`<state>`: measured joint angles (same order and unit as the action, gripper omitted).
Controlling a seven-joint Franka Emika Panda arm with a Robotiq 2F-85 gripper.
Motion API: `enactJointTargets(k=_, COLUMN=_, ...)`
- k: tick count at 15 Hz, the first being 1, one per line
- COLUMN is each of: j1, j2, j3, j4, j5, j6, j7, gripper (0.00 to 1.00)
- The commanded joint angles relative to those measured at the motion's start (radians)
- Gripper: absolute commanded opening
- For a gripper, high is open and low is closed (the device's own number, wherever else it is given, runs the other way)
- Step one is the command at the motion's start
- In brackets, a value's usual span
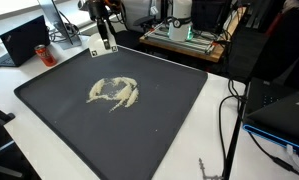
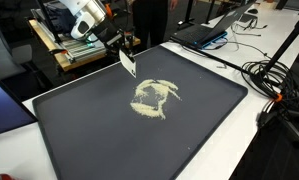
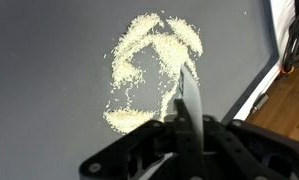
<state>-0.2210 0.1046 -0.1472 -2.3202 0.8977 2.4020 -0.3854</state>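
A thin white card (image 2: pixel 128 62) hangs pinched upright in the claw (image 2: pixel 117 44), whose fingers are pressed together on its face. It sits over the far part of a dark mat (image 1: pixel 49 100). In both exterior views the card sits at about 11 o'clock from a ring-shaped scatter of pale grains (image 1: pixel 114 92), apart from them. The wrist view shows the card's edge (image 3: pixel 188 98) pointing at the grains (image 3: pixel 149 70) near their 5 o'clock rim. Working this card well likely means a firm pinch, its lower edge level with the mat, and slow travel. The mat lies on a white surface (image 1: pixel 217 118), with a laptop (image 1: pixel 24 40) at 10 o'clock.
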Motion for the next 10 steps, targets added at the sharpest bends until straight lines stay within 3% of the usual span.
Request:
enactJointTargets(k=1, j1=-0.019, j2=0.013, j3=-0.013, j4=0.024, j5=0.079, j6=-0.072, j7=-0.082, gripper=0.01)
enactJointTargets(k=10, j1=-0.018, j2=0.014, j3=-0.031, j4=0.035, j5=0.149, j6=-0.123, j7=-0.109, gripper=0.01)
